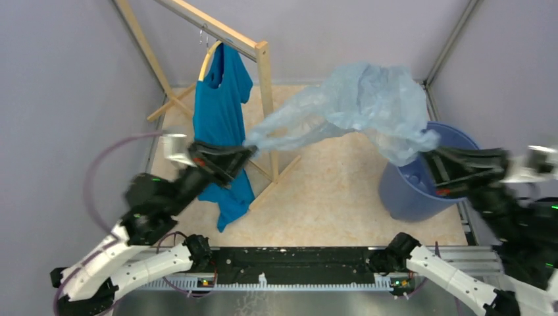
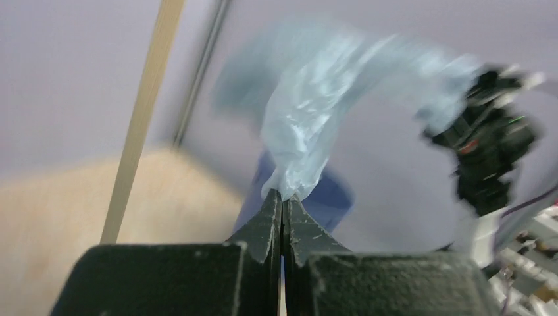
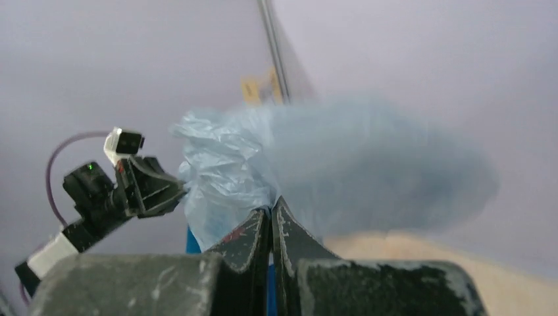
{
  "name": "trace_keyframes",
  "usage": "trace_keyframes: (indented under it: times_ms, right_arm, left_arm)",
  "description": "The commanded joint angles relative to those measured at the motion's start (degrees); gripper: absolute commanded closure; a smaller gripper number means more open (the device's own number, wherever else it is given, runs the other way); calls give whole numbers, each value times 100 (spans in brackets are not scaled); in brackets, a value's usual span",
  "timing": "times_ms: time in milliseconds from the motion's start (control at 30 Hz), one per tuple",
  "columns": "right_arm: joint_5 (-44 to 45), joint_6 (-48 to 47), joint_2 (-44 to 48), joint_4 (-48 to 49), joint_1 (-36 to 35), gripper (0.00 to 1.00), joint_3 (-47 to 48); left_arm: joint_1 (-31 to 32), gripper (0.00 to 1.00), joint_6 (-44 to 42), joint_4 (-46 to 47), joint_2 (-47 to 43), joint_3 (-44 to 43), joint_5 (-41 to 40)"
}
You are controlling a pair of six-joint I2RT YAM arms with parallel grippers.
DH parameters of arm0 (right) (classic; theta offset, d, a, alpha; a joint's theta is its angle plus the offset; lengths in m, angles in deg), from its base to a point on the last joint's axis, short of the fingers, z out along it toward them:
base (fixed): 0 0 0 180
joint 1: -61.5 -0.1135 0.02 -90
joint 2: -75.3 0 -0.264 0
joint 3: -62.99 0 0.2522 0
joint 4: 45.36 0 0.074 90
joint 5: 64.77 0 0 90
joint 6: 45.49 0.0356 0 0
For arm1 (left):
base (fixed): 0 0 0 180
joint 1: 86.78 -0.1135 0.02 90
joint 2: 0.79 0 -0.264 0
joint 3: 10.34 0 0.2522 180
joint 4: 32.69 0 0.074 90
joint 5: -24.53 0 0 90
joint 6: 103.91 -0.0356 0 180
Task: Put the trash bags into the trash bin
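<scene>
The pale-blue trash bag [image 1: 355,105] hangs stretched in the air between both grippers, billowing above the floor. My left gripper [image 1: 249,150] is shut on its left end, in front of the hanging shirt; the left wrist view shows the film [image 2: 309,125] pinched at the closed jaw tips [image 2: 283,195]. My right gripper [image 1: 426,155] is shut on the bag's right end, just over the rim of the blue trash bin [image 1: 408,194]; the right wrist view shows the film [image 3: 227,174] caught at its tips [image 3: 270,205]. The bin [image 2: 329,194] also shows behind the bag in the left wrist view.
A teal T-shirt [image 1: 222,112] hangs on a hanger from a wooden rack [image 1: 265,85] at the back left. Grey walls close in the pale floor on three sides. The bin stands in the right corner by the wall.
</scene>
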Motion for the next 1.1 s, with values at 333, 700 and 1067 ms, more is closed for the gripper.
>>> trace_keyframes:
  times_ms: [333,700,1067]
  right_arm:
    - [546,275,-1314,-1211,15,100,-1136]
    - [822,-328,-717,-1455,14,100,-332]
    - [974,-781,-985,-1671,14,100,433]
  left_arm:
    - [-15,100,96,-877,523,1106,-1120]
    - [-9,100,-478,-1028,455,157,-817]
    - [-9,100,-758,-1522,19,-457,-1491]
